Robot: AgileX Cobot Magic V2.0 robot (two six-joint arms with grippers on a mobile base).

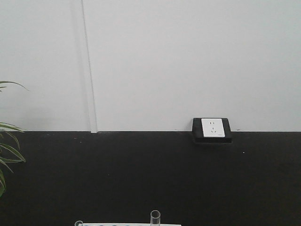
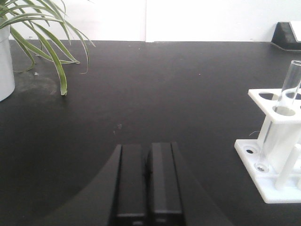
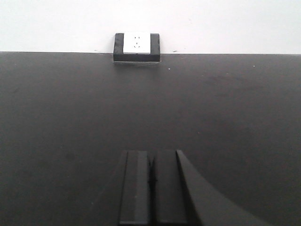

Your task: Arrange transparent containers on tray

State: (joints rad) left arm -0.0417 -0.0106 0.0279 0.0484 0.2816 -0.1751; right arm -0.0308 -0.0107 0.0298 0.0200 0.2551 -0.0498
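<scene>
A clear glass test tube [image 2: 288,96] stands upright in a white holed tube rack [image 2: 277,155] at the right edge of the left wrist view. Its rim [image 1: 155,217] pokes up at the bottom of the front view above the rack's top [image 1: 127,224], and a second tube's rim [image 1: 78,223] shows at the rack's left end. My left gripper [image 2: 146,147] is shut and empty, low over the black table, left of the rack and apart from it. My right gripper [image 3: 151,154] is shut and empty over bare black table. The tray is out of view.
A potted plant in a white pot [image 2: 5,66] with long green leaves [image 2: 47,42] stands at the far left; its leaves [image 1: 7,150] show in the front view. A wall socket in a black housing [image 1: 212,128] sits at the table's back edge against the white wall.
</scene>
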